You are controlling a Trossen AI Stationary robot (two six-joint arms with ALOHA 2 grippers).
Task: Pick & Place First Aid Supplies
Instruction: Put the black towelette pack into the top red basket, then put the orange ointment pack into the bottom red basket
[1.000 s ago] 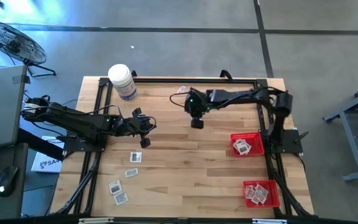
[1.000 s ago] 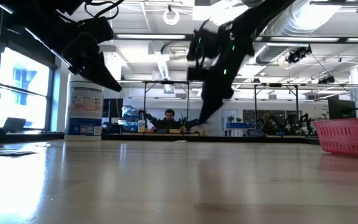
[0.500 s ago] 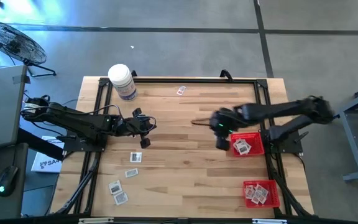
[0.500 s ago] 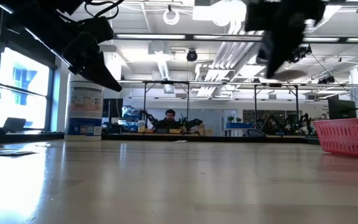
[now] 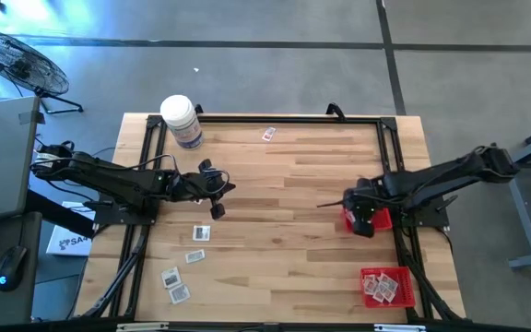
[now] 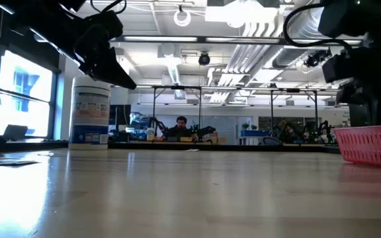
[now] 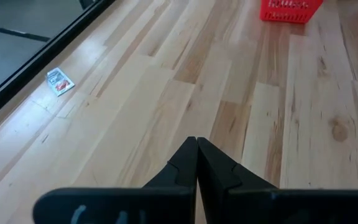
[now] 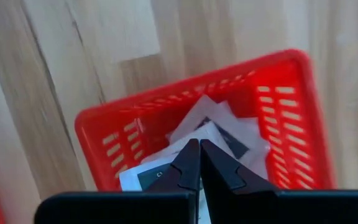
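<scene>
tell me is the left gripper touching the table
Apart: the low view shows the left gripper hanging well above the table.

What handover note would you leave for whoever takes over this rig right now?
Left tool: shut, empty, above the table's left side.
Right tool: shut, no packet visible in it, over the upper red basket, which holds packets.
Lower red basket: packets inside.
Done: both baskets partly filled.
Left: four packets loose on the table's lower left, one packet near the far edge. The white bottle stays.
</scene>
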